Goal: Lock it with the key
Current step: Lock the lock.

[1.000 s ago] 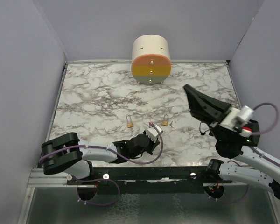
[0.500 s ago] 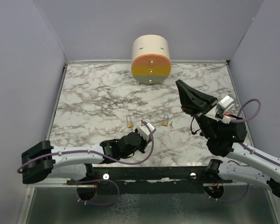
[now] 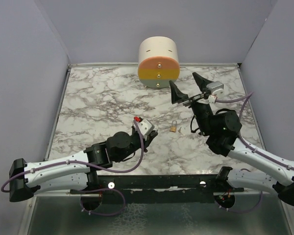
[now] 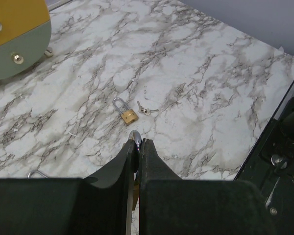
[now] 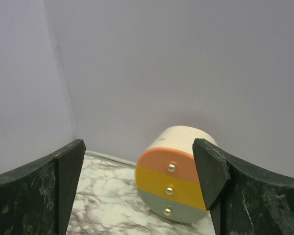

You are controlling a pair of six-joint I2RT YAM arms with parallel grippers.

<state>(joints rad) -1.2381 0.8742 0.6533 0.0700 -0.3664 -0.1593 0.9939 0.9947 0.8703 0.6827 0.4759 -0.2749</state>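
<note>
- Two arms, two hands, three padlocks, one small key bunch, one drum.
- Drum [image 3: 158, 61]: a cream cylinder on its side at the back of the counter. Its flat face has three bands, peach, yellow and grey-green, each with one brass knob.
- Padlock [image 3: 173, 128]: a small brass body with a silver shackle, lying flat well in front of the drum.
- Key bunch [image 4: 146, 110]: thin and silvery, on the counter just beside that padlock.
- Second padlock [image 4: 36, 173]: only its silver shackle shows, at the edge of the left wrist view, farther from the drum than the first.
- Left hand [image 4: 137, 143]: clenched on a third padlock. It is raised, beyond the first padlock as seen from the drum.
- Right hand [image 3: 188, 85]: released, its black fingers spread wide and holding nothing, raised just in front of the drum and facing it.
- Counter [image 3: 98, 98]: white marble pattern with grey veins, smooth and flat.
- Walls [image 3: 39, 49]: plain matte lilac-grey on three sides.
</note>
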